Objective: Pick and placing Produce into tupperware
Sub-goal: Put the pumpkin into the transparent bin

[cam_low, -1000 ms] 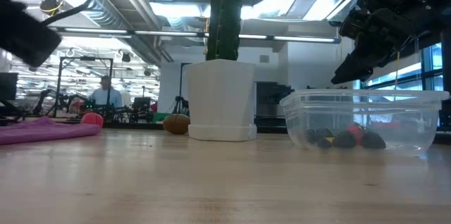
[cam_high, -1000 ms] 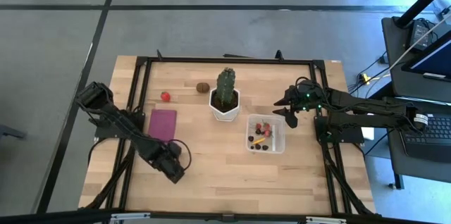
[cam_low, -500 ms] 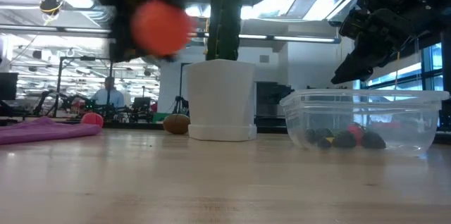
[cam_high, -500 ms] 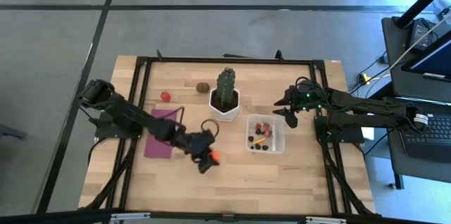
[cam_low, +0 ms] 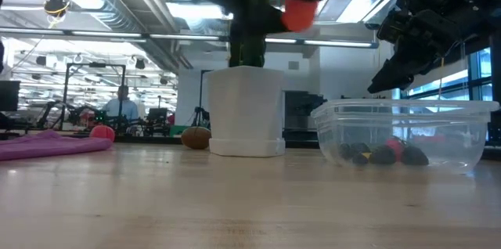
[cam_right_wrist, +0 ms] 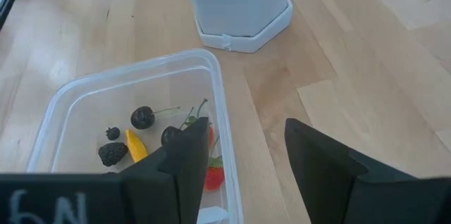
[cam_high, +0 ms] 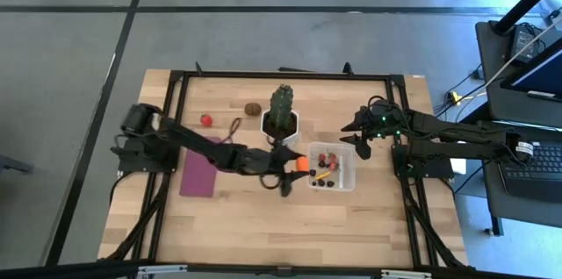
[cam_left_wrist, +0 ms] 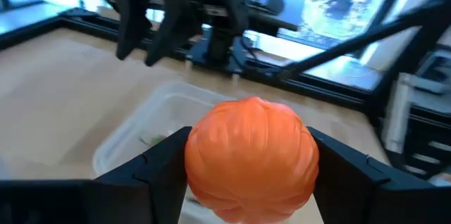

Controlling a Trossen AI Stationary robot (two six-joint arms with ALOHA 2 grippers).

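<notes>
A bright orange, pumpkin-like piece of produce (cam_left_wrist: 250,157) hangs in my left gripper (cam_high: 299,167), just left of the clear tupperware (cam_high: 347,178) and in front of the cactus pot. Inside the tupperware (cam_right_wrist: 220,111) lie dark berries, red pieces and a yellow one. A small red piece (cam_high: 205,120) and a brown oval (cam_high: 253,109) rest on the table at the far left. My right gripper (cam_high: 356,132) hovers open at the tupperware's far right corner, with nothing between its fingers. My left gripper pinches the orange piece by two opposite sides (cam_left_wrist: 194,155) between its two fingers. The fingers come nearly level from the table's left. The piece (cam_low: 297,14) is lifted well clear of the table, beside the tupperware's left rim.
A green cactus (cam_high: 281,103) in a white hexagonal pot (cam_low: 244,112) stands just behind my left gripper. A flat purple mat (cam_high: 200,172) lies at the left, partly under the left arm. Black frame rails run along the table's edges. A person shows far off in the room.
My left gripper has swung from the table's near left toward the right and far side, rising, with the orange piece in it. It has tipped from pointing down to nearly level and has rolled. It now stands beside the tupperware.
</notes>
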